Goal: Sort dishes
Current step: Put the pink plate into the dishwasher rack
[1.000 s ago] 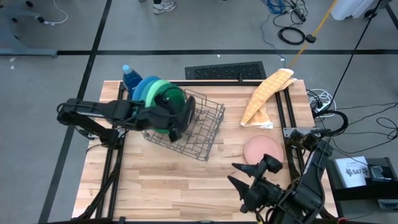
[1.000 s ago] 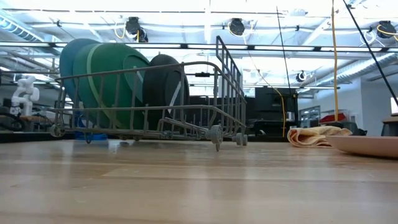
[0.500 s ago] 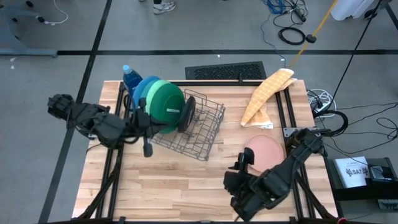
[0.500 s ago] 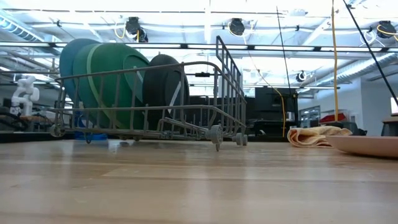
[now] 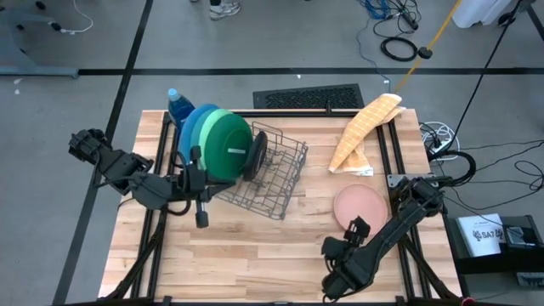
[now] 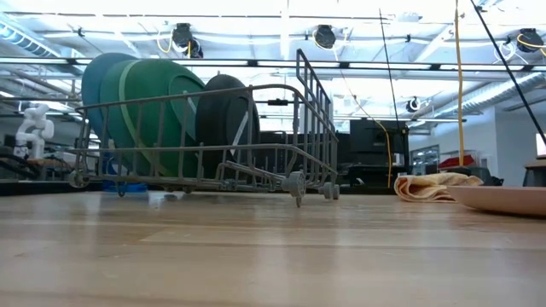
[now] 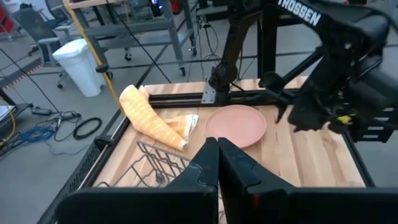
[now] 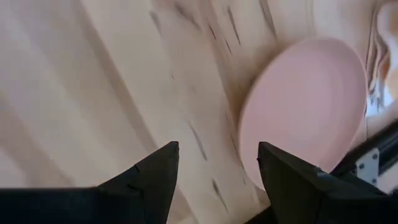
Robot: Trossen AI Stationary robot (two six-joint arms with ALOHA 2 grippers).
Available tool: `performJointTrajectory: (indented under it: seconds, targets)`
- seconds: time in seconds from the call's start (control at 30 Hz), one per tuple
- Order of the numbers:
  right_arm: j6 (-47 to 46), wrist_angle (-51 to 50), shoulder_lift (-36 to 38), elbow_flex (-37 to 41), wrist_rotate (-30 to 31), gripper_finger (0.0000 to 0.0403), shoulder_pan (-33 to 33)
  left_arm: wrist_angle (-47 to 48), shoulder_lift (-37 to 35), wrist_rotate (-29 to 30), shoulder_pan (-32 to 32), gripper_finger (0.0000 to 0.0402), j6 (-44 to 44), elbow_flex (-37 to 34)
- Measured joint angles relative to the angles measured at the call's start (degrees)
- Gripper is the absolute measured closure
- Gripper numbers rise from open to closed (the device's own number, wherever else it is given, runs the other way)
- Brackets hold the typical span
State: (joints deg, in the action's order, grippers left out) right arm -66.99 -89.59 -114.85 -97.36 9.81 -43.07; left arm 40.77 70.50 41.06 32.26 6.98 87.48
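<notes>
In the high view a grey wire rack (image 5: pixel 263 174) at the table's far left holds plates standing on edge: blue (image 5: pixel 192 119), light green (image 5: pixel 206 127), dark green (image 5: pixel 228 146) and a smaller black one (image 5: pixel 256 155). A pink plate (image 5: pixel 360 204) lies flat on the wood at the right. My left gripper (image 5: pixel 202 218) is shut on nothing, near the rack's near left corner. My right gripper (image 5: pixel 344 242) points down, open, over bare wood just short of the pink plate's rim (image 8: pixel 305 106). The low view shows the rack (image 6: pixel 256 162) and the pink plate (image 6: pixel 503 198), but no gripper.
A beige cloth (image 5: pixel 365 132) lies at the far right, next to the pink plate. A blue bottle (image 5: pixel 176 104) stands behind the rack, and a black grille (image 5: pixel 308 98) sits at the far edge. Bare wood (image 5: pixel 255 255) stretches across the near middle.
My left gripper has drawn back from the rack toward the table's near left, staying shut. My right gripper has tipped from roughly level to pointing down and has sunk toward the table beside the pink plate, staying open. The plates have not moved.
</notes>
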Motion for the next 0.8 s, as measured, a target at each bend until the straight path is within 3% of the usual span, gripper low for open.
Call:
performJointTrajectory:
  seconds: [0.37,0.8]
  targets:
    - [0.91,8.96,3.27,14.05,-1.19,0.0190,0.40,-0.07,-0.02,0.57,2.05,0.0400,-0.04,0.00]
    - [-0.99,30.55,20.69,39.17,-5.49,0.0190,1.52,-0.03,-0.02,1.20,3.56,0.0400,0.67,-0.02]
